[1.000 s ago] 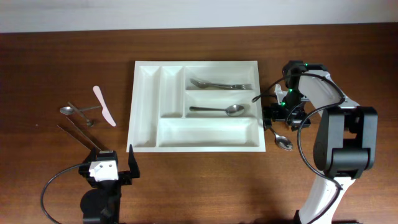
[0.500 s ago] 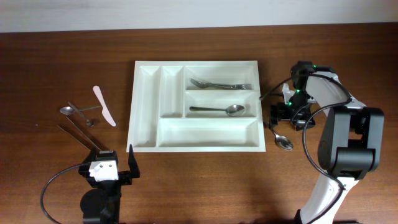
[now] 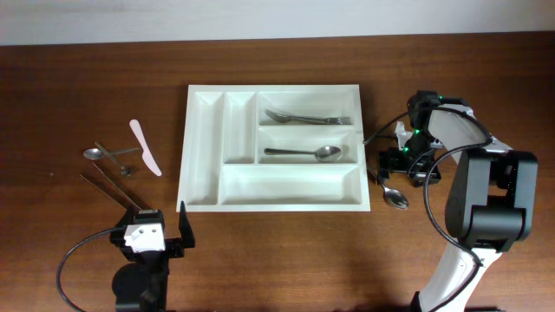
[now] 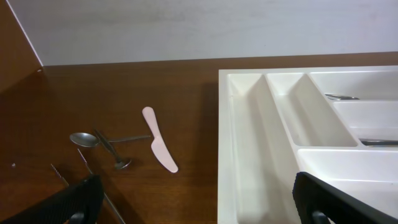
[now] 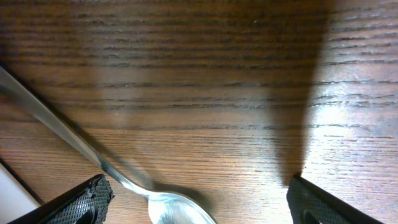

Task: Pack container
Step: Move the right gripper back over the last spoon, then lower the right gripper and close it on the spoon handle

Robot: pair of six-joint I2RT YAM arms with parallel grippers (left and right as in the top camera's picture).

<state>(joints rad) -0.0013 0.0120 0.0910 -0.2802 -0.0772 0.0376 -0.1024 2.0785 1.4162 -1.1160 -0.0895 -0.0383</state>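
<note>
Just right of the container (image 3: pixel 274 87), which sits mid-tabletop toward the far edge, the right gripper (image 5: pixel 199 205) hangs spread and empty over a spoon (image 5: pixel 62 134). Centre the fingers (image 5: pixel 81 199) across the slim handle, not the bowl; descend fully, then close squarely to prevent slipping.

Two black and white robot arms, one at the desk's near edge and one by its right edge.
The right arm (image 3: pixel 490 195) has a big black box part, a white curved shell and a white leg, with tiny green lights (image 3: pixel 440 95) and thin black cables (image 3: pixel 431 186) looping round it. The left arm (image 3: pixel 139 277) is black with a white block (image 3: pixel 143 236) on top and one curly black cable (image 3: pixel 69 258). The left gripper (image 4: pixel 198 193) and right gripper (image 5: pixel 198 186) have black fingers with rough, bumpy skin.
</note>
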